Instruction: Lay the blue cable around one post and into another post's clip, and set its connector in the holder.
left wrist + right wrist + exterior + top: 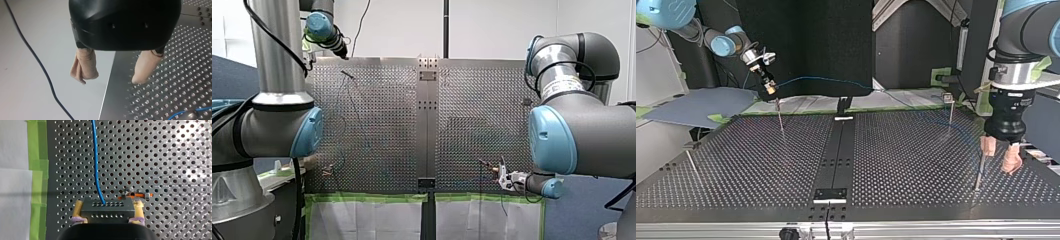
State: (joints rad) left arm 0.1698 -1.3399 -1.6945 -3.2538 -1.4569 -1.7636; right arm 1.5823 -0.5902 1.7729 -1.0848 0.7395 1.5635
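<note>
My right gripper (108, 204) is clamped on the connector (108, 213) — the dark block sits squarely between its yellowish pads (78, 208), and the blue cable (95, 165) leaves the block's front face, running straight ahead over the perforated table (162, 157). An orange clip (135, 194) stands just ahead of one finger. My left gripper (111, 78) hangs with jaws wide, nothing between its beige pads (85, 67) — a short stretch of the cable lies ahead of them

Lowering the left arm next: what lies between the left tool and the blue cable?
Only bare perforated table, seen in the left wrist view; the open left tool hangs clear of the blue cable.
</note>
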